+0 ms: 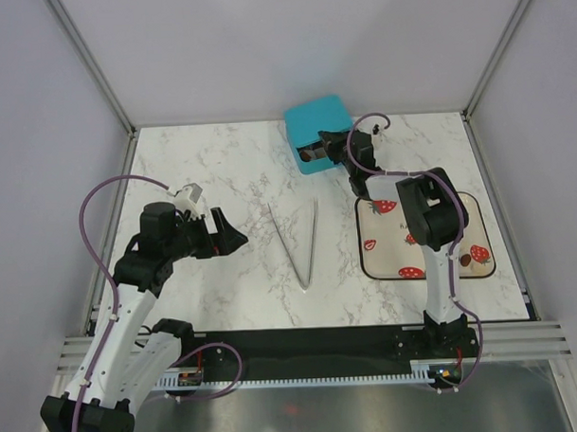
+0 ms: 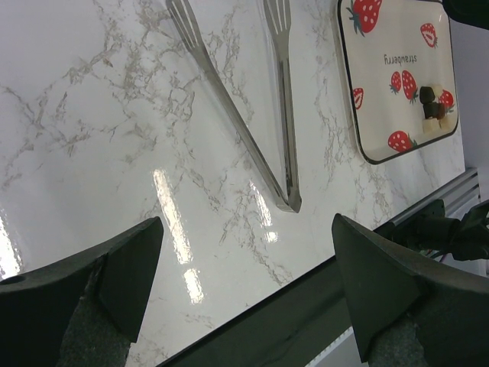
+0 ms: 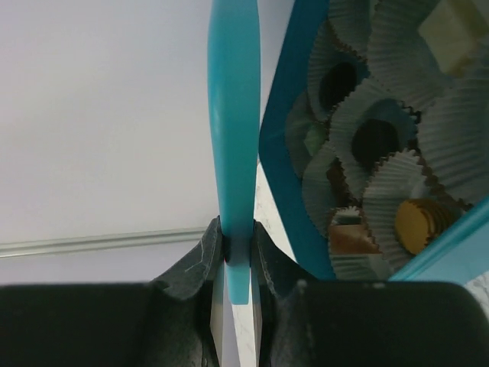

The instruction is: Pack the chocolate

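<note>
The left claw [image 1: 232, 235] hangs over the counter [image 1: 221, 171], its fingers spread wide and holding nothing. Just beyond it, metal tongs [image 1: 307, 277] lie flat on the marble. To the right, a few pieces of chocolate [image 2: 430, 107] sit near one edge of the strawberry tray [image 2: 390, 92]. Farthest back, the right claw [image 3: 235, 248] is clamped on the thin teal lid [image 3: 233, 115] of the teal box [image 1: 314, 120], whose pleated paper cups [image 3: 367, 99] hold more chocolate.

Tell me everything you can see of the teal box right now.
The square teal box sits near the far edge of the marble table, open. Its thin teal lid, seen edge-on, is pinched in the right pincer. Inside, pleated grey paper cups hold a few dark, tan and whitish chocolates.
</note>
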Action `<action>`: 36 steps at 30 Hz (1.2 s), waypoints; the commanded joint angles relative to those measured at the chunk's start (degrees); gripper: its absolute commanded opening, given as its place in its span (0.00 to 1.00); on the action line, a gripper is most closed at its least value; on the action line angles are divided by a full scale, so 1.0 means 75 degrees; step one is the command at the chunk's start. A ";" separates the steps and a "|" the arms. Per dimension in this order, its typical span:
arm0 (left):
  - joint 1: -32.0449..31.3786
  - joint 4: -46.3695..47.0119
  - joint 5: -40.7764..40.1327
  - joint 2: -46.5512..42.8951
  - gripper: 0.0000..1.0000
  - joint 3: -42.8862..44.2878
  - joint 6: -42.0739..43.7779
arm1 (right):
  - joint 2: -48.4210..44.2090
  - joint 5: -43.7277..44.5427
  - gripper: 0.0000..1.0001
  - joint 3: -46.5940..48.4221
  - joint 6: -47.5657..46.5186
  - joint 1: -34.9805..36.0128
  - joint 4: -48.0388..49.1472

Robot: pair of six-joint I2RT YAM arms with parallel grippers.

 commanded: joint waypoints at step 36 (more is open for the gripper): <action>-0.0048 0.0271 -0.0207 -0.0211 1.00 -0.0030 0.0211 | -0.0163 -0.0418 0.04 -0.0443 0.0427 -0.0227 -0.0821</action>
